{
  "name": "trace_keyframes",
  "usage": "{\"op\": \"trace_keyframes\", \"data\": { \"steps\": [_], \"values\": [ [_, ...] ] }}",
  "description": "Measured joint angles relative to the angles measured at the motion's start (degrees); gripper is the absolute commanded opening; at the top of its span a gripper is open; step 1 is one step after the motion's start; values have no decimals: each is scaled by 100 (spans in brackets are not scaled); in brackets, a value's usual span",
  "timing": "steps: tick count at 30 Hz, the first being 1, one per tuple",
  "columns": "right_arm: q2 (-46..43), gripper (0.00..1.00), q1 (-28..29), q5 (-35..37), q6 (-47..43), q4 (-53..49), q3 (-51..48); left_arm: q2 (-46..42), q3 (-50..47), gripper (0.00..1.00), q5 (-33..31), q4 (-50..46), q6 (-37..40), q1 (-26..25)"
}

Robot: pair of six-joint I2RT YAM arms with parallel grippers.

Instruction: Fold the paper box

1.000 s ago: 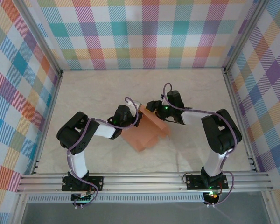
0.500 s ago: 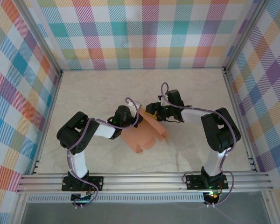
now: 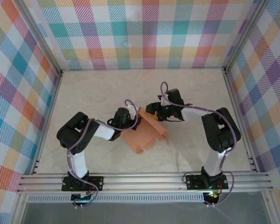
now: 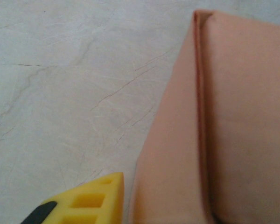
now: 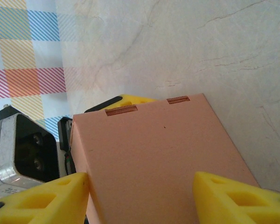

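The paper box [image 3: 142,135] is salmon-orange card, partly folded, lying mid-table between both arms. My right gripper [image 3: 152,112] is at its far right corner. In the right wrist view its two yellow fingers [image 5: 42,198] stand wide apart on either side of a box panel [image 5: 149,158] with two slots near its far edge, and the left finger touches the panel's side. My left gripper [image 3: 133,120] meets the box's far left edge. One of its yellow fingers [image 4: 86,200] shows just beside a folded wall [image 4: 214,130]; the other finger is hidden.
Bare marbled tabletop [image 3: 107,88] surrounds the box. Checked walls and aluminium rails [image 3: 144,182] close in the workspace. The left gripper's body [image 5: 28,154] and one of its fingers [image 5: 130,100] sit right behind the box's far edge.
The box's raised right side stands more upright, and tabs now show on its near edge. The right gripper has turned slightly. The left arm has barely moved.
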Motion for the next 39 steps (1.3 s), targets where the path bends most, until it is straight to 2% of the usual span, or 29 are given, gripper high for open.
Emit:
{"op": "trace_keyframes", "data": {
  "steps": [5,9,16,22,25,29,39],
  "values": [
    [0,60,0,-39,42,4,0,0,9,15,22,-20,-66,0],
    [-2,60,-7,-57,63,90,-2,0,15,0,61,-35,-111,0],
    [-37,63,-37,-70,66,101,-7,0,22,0,109,-46,-125,0],
    [-382,77,-55,79,50,-50,-72,0,22,0,107,-44,-177,15],
    [-824,82,-144,271,50,-92,-170,0,22,0,122,-39,-286,55],
    [-1609,82,-527,616,61,-109,-431,0,22,0,234,48,-573,162],
    [-3838,77,-2098,1200,170,-262,-1530,0,22,0,640,485,-1655,354]
  ]
}}
